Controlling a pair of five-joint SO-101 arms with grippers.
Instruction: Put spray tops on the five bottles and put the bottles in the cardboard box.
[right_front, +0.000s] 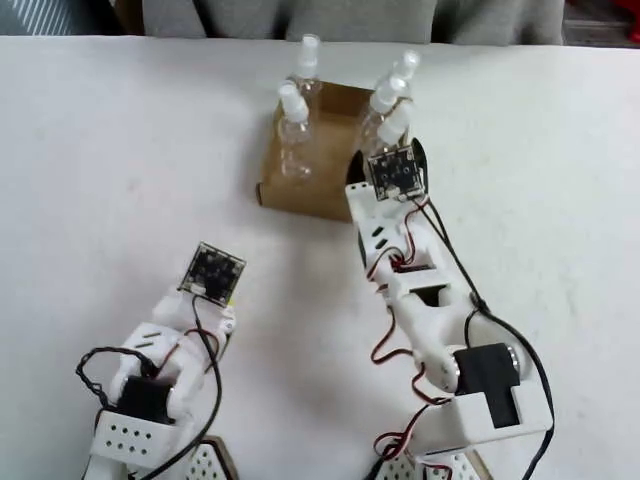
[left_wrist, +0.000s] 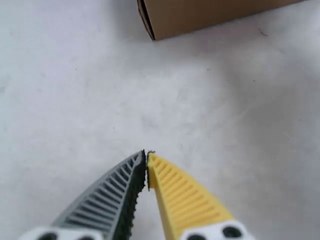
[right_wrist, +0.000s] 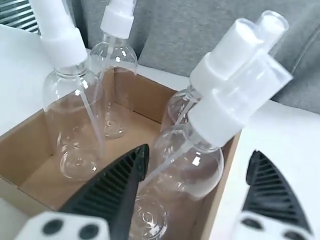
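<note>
The right jaws are spread at the near corner of the box (right_front: 318, 192), one jaw inside it and the other outside over the counter (right_front: 120, 150). Between them leans a clear bottle (right_wrist: 192, 167) with a white spray top (right_wrist: 235, 100). I cannot tell whether either jaw touches it. Beyond the jaws, a side bottle (right_wrist: 75, 125) and a far bottle (right_wrist: 116, 70) stand upright in the box, both topped. The left jaws are pressed together with nothing in them, low over bare counter. The box corner lies ahead of their tips.
</note>
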